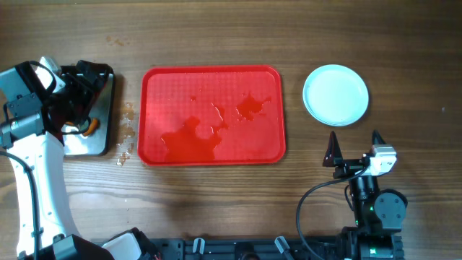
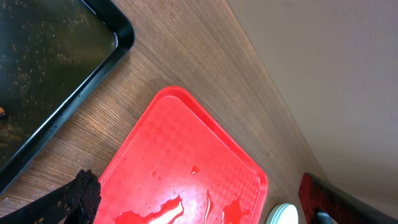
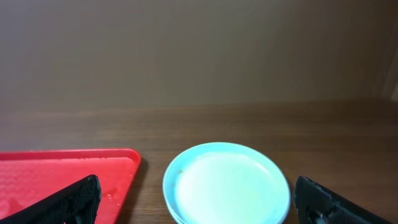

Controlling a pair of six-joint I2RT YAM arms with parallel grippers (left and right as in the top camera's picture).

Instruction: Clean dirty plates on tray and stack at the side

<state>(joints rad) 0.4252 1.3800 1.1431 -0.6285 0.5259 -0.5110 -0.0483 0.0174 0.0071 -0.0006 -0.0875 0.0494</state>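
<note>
Tray [image 1: 155, 83] bare but wet, plates [image 1: 336, 94] stacked at right: looks finished. Right gripper [image 1: 354, 144] spread wide, empty. Left gripper [image 1: 85, 88] over pan [image 1: 90, 144], apparently spread too. Next: park arms.

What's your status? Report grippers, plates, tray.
Left gripper open over pan. Right gripper open near plates. Plates off tray, on table. Tray wet. Nothing blocking.

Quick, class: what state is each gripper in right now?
Left gripper: open, holding nothing.
Right gripper: open, holding nothing.
</note>
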